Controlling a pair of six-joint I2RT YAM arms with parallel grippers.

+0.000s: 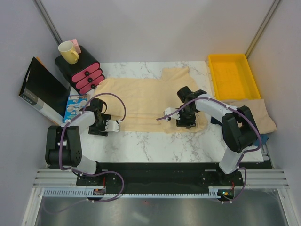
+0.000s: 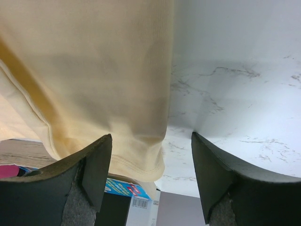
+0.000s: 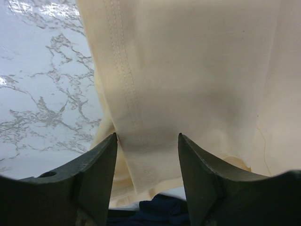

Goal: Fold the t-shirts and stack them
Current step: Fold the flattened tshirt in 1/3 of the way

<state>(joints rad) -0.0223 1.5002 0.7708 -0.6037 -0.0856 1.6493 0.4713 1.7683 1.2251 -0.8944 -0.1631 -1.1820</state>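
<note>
Now L gripper (image 2: 151, 141) & R gripper (image 3: 147, 139) agape over 1 t-shirt (image 1: 141, 94).

We saw the overhead view bright and evenly lit, sharp throughout, with soft shadows on the counter (image 1: 155, 141). In the left wrist view the counter glared white at upper right, and the left tool (image 2: 150, 135) sat dark, slightly blurred. A soft shadow darkened the t-shirt (image 3: 188, 84) at the right tool (image 3: 146, 135).
</note>
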